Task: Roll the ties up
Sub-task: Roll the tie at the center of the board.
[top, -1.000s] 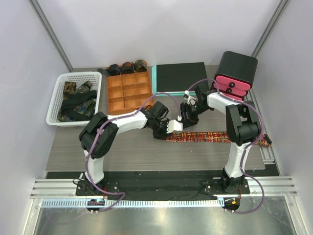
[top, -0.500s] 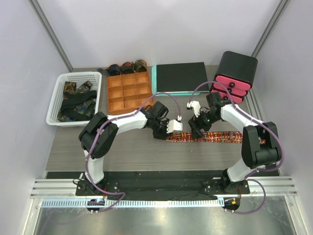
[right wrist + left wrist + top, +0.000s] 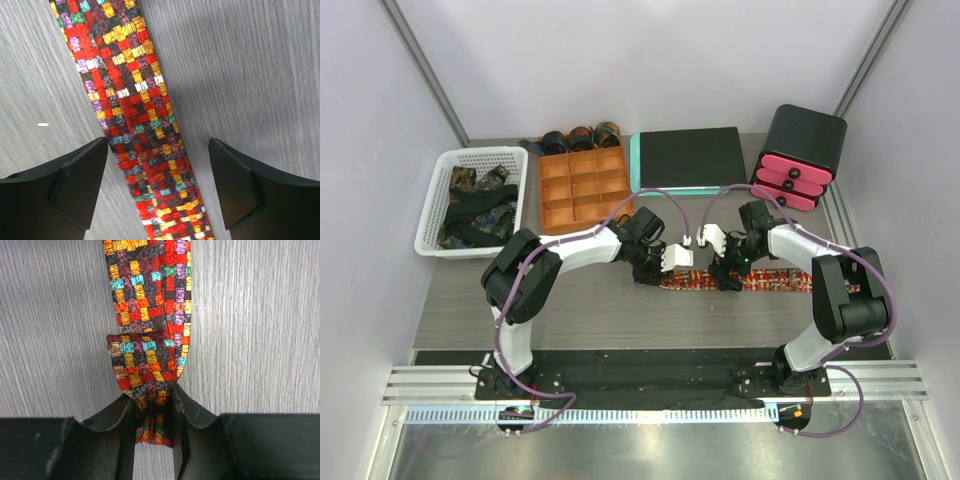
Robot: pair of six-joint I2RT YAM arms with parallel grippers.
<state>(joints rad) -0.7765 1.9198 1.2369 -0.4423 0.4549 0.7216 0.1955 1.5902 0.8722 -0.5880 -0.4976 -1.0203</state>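
Observation:
A red-orange check tie [image 3: 760, 280] lies flat along the table, running left to right. My left gripper [image 3: 665, 275] is shut on its left end; in the left wrist view the folded end [image 3: 147, 362] is pinched between the jaws [image 3: 152, 415]. My right gripper [image 3: 725, 272] is open and hovers over the tie a little right of the left gripper; in the right wrist view the tie [image 3: 135, 120] runs between the spread fingers [image 3: 80, 185]. Dark patterned ties [image 3: 475, 205] lie piled in a white basket. Dark rolled ties [image 3: 580, 137] stand behind the orange tray.
An orange compartment tray [image 3: 583, 187] sits at the back centre-left, next to the white basket [image 3: 435, 215]. A black pad on a teal base [image 3: 688, 158] and a black box with pink drawers [image 3: 800, 155] stand at the back right.
The right arm moved a little to the right and turned, and its open gripper now sits over the tie. The left gripper kept hold of the tie's end and stayed put.

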